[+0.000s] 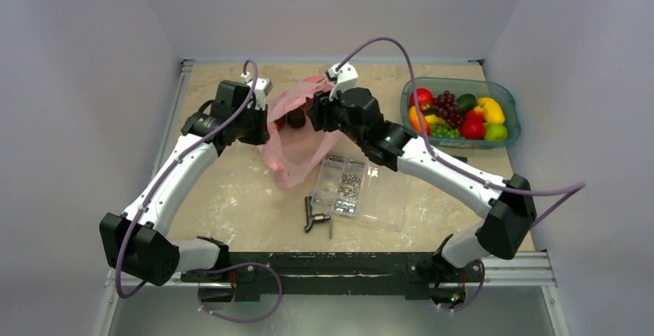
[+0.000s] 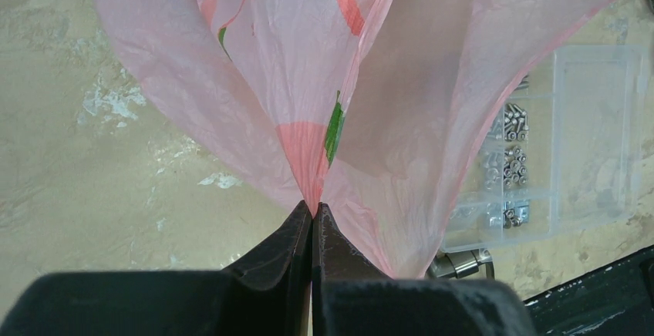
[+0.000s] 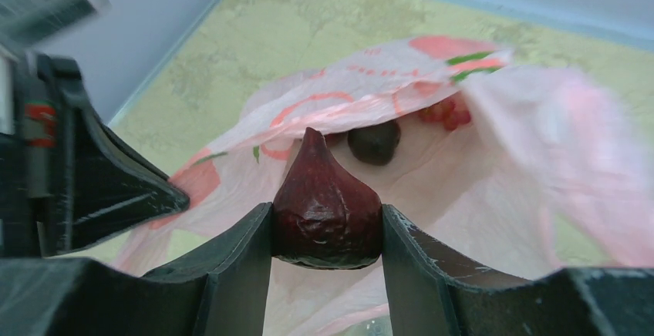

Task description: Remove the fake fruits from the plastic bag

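From above: reaches forward with both arms, elbows thrown out to either side, forearms angling inward to meet over the plastic bag [image 1: 297,155]. Sets the left gripper [image 1: 268,122] at the bag's left edge and the right gripper [image 1: 310,116] at its right, wrists nearly facing each other. Shows a dark round fruit [image 1: 296,119] between the two, inside the bag's opening. Places a clear screw box [image 1: 356,186] just right of the bag, a small black tool [image 1: 315,216] nearer than the bag, and a teal bowl [image 1: 510,105] of mixed fruit well off to the bag's right.

From the left wrist: pinches the plastic bag [image 2: 401,120] in the left gripper [image 2: 312,214], fingers pressed flat together on a gathered fold of pink film that fans up and outward from the tips. Looks past the bag's right side onto the screw box [image 2: 590,120].

From the right wrist: clamps the dark red fruit [image 3: 328,209] in the right gripper [image 3: 328,224], one finger on each flank, pointed end up, in front of the mouth of the plastic bag [image 3: 540,166]; cannot tell whether clear of the rim. Finds two more pieces deeper inside the bag: a dark round fruit [image 3: 374,142] and, just beside it, a red cluster [image 3: 443,112].
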`<state>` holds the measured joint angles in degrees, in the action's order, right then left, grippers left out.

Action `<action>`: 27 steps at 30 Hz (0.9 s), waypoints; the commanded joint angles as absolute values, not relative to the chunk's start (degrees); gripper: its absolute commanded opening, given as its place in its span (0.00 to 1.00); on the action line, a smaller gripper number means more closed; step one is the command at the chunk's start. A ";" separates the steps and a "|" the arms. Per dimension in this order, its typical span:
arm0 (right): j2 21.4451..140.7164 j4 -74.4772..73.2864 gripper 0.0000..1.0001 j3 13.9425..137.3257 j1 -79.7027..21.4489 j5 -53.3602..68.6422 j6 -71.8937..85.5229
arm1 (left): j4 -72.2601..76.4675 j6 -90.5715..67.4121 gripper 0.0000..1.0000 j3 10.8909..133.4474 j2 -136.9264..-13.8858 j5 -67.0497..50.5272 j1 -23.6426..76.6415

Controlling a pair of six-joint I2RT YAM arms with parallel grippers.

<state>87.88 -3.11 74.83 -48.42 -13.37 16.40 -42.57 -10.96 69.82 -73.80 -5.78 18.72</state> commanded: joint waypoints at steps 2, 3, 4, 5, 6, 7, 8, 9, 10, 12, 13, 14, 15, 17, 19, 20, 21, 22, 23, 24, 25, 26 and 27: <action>78.06 -2.20 0.00 73.62 -47.58 -23.94 13.74 | -41.52 -11.78 0.00 70.29 -72.33 -6.19 18.15; 76.98 -2.02 0.00 72.84 -47.10 -25.92 13.15 | -41.64 -11.70 0.00 70.31 -72.22 -6.16 18.19; 76.15 -1.74 0.00 72.15 -46.17 -27.81 12.74 | -41.66 -11.68 0.00 70.25 -72.17 -6.26 18.19; 75.40 -1.82 0.00 71.60 -45.06 -29.26 12.69 | -41.57 -11.69 0.00 70.23 -72.02 -6.31 18.18; 74.70 -2.45 0.00 71.13 -43.35 -30.13 13.08 | -41.53 -11.69 0.00 70.15 -71.98 -6.26 18.18; 74.04 -3.03 0.00 70.57 -41.30 -30.31 13.92 | -41.46 -11.69 0.00 70.14 -71.94 -6.29 18.19; 73.22 -3.59 0.00 69.71 -38.77 -30.39 15.29 | -41.50 -11.70 0.00 70.14 -71.95 -6.41 18.19; 72.55 -3.79 0.00 68.63 -36.10 -30.82 16.74 | -41.46 -11.70 0.00 70.14 -71.97 -6.58 18.18; 71.69 -3.90 0.00 67.39 -33.77 -31.60 18.10 | -41.47 -11.65 0.00 70.14 -71.98 -6.66 18.18; 70.45 -4.54 0.00 64.94 -29.00 -33.99 20.97 | -41.47 -11.73 0.00 70.14 -71.91 -6.94 18.19; 70.21 -4.70 0.00 63.44 -25.59 -35.36 22.51 | -41.36 -11.77 0.00 70.14 -71.95 -7.16 18.19; 70.54 -4.70 0.00 62.10 -22.56 -35.97 23.83 | -41.39 -11.78 0.00 70.14 -71.96 -7.32 18.19; 71.37 -5.04 0.00 61.06 -19.49 -35.25 24.59 | -41.38 -11.78 0.00 70.14 -71.92 -7.49 18.18; 74.00 -7.52 0.00 60.46 -14.24 -33.22 26.34 | -41.39 -11.73 0.00 70.02 -71.95 -7.55 18.15; 76.97 -9.75 0.00 60.40 -10.90 -31.36 27.71 | -41.38 -11.73 0.00 70.04 -72.07 -7.52 18.17; 78.16 -10.34 0.00 60.34 -9.93 -30.39 28.08 | -41.35 -11.77 0.00 70.05 -72.10 -7.60 18.19; 79.42 -10.73 0.00 60.23 -9.29 -30.42 28.18 | -41.34 -11.78 0.00 70.05 -72.15 -7.71 18.19; 80.49 -10.99 0.00 60.14 -8.90 -31.05 28.24 | -41.31 -11.78 0.00 70.06 -72.15 -7.87 18.19; 81.65 -11.34 0.00 60.09 -8.62 -31.70 28.41 | -41.36 -11.78 0.00 70.07 -72.16 -7.89 18.17; 82.67 -11.98 0.00 60.28 -8.37 -32.56 28.58 | -41.33 -11.78 0.00 70.01 -72.10 -7.86 18.17; 83.54 -12.45 0.06 60.37 -8.28 -33.61 28.60 | -41.35 -11.78 0.00 69.97 -72.23 -7.75 18.19; 84.19 -12.43 0.14 60.18 -8.22 -34.69 28.45 | -41.33 -11.78 0.00 69.96 -72.24 -7.74 18.18; 84.67 -11.90 0.21 59.88 -8.19 -35.53 27.89 | -41.37 -11.78 0.00 70.04 -72.25 -7.80 18.19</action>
<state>83.99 -11.27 60.29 -8.32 -32.05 26.63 -42.57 -11.38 69.82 -73.60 -7.07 18.70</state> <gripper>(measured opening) 0.462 0.005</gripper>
